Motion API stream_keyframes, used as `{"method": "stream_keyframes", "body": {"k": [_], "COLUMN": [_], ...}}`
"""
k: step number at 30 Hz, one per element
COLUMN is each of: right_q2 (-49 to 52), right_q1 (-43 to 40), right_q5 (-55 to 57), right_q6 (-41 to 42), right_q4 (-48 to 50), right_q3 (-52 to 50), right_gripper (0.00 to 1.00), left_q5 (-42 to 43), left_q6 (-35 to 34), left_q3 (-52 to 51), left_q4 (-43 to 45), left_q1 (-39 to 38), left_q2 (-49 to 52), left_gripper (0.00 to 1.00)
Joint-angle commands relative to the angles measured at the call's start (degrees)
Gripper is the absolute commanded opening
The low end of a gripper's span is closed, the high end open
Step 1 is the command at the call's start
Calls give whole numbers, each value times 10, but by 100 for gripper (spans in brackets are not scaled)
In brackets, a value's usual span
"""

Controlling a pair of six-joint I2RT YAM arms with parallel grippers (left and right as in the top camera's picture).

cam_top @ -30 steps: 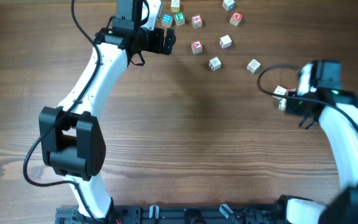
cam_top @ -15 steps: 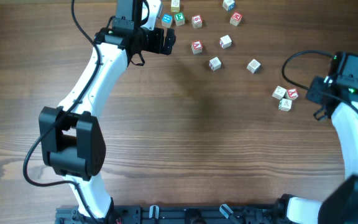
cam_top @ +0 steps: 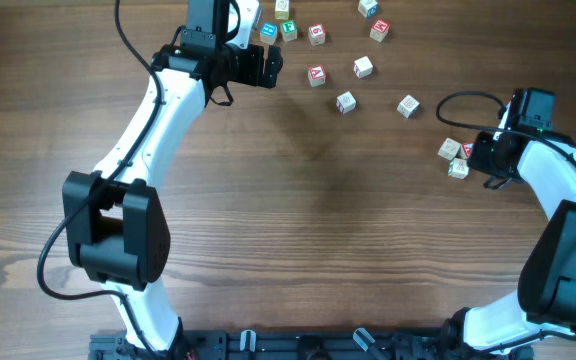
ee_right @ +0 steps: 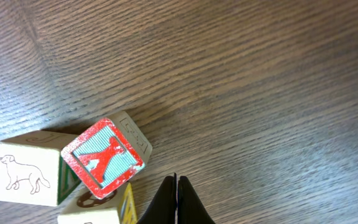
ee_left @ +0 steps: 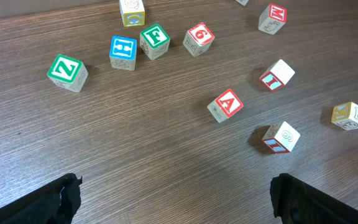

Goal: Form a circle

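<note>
Right end effector [ee_right: 176,185], clenched on nothing, is held just beside a red-faced cube [ee_right: 103,158] crowded against two others. The circle [cam_top: 346,101] is only a tight clump and some scattered cubes on the counter [cam_top: 318,220], so a careless push could scatter it further. The left end effector [ee_left: 178,199] is held released.

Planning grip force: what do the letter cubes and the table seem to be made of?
Cubes: probably pale wood, matte, with printed letter faces and outline drawings on bare sides. Table: wood or wood-look laminate, low sheen; streaky brown grain.
</note>
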Motion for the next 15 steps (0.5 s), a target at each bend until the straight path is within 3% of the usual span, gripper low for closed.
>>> {"method": "stream_keyframes", "body": {"k": [1,5,8,11,15], "right_q2": [5,5,5,5,5], "right_q1": [-2,-2,-2,-2,-2], "right_q5": [-14,-38,-47,-47,-40], "right_q6": [54,61,115,218,245], "right_q4": [-4,-5,-5,-26,-56], "right_q3": [1,1,1,0,0], "right_gripper": [4,4,4,4,4], "left_q5": [3,3,3,3,3], "left_q6": [-2,-2,-2,-2,-2], "left_q3": [-3,-3,-3,-3,-3], "left_q4": [0,0,0,0,0], "left_q1": [-3,-3,-3,-3,-3], "left_q2": [5,5,5,5,5], "left_gripper": [100,100,100,100,100]}}
